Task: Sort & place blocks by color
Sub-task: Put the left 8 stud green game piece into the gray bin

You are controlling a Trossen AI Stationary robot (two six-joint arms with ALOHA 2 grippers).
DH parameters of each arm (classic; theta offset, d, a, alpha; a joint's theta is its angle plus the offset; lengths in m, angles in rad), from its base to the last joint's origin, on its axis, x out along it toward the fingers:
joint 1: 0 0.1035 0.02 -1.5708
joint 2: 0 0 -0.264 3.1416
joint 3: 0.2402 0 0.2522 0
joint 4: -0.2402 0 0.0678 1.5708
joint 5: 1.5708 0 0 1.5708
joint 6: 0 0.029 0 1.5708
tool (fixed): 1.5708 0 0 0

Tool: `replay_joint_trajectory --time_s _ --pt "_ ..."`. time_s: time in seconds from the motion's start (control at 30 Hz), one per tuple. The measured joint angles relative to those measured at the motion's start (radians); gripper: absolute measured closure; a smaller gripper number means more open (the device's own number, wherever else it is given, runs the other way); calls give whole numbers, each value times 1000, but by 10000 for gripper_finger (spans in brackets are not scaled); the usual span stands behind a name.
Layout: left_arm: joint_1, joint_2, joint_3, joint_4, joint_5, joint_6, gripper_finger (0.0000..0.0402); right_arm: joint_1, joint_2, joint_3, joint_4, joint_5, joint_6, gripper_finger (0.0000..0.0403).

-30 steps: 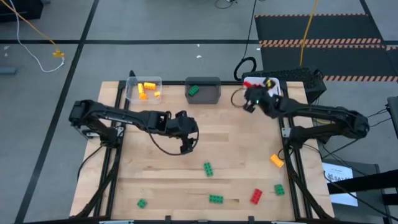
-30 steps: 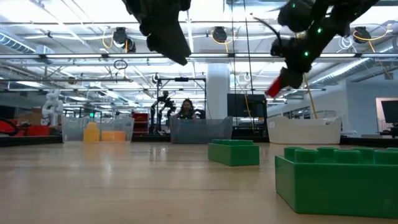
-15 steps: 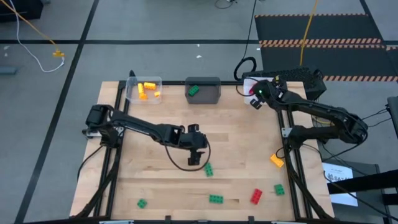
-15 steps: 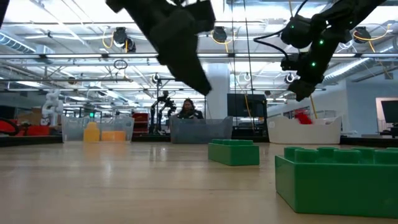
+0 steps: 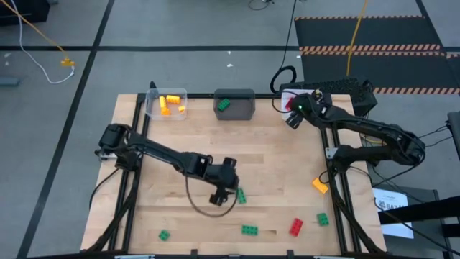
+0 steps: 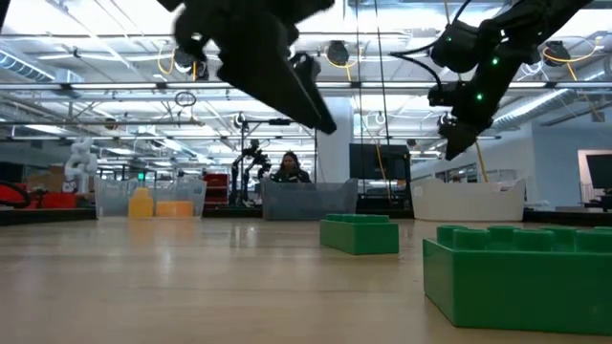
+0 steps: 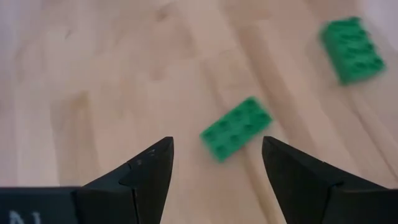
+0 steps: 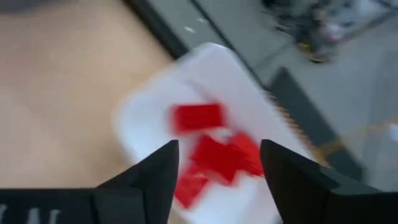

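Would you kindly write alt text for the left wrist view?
The left gripper, jaws open, hovers over the wooden table with a green block lying between and just beyond its tips. A second green block lies farther off.

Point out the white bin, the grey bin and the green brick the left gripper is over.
White bin (image 8: 140, 112), right wrist view, on its rim.
Grey bin (image 5: 243, 108), high view, on its wall.
Green brick (image 7: 236, 128), left wrist view, on its studded top.

Lying loose on the tabletop (image 5: 172, 144) are four green blocks (image 5: 249, 229), one red block (image 5: 295, 227) and one orange block (image 5: 319, 185). Three bins (image 5: 235, 103) are sitting at twelve o'clock.
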Motion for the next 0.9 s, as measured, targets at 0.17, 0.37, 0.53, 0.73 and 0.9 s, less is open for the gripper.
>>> replay_joint_trajectory --time_s 0.17,0.37,0.53,0.73,0.9 --pt "-54 27 0 42 0 162 153 53 0 0 48 -303 98 163" --pt "-40 78 0 93 -17 204 153 180 0 0 126 -400 174 161" --pt "-11 117 -1 116 1 262 153 300 0 0 174 -400 207 161" --pt "-5 130 1 69 52 327 155 408 -2 0 204 -399 225 161" --pt "-1 149 51 49 59 342 176 463 -2 0 253 -397 251 161"
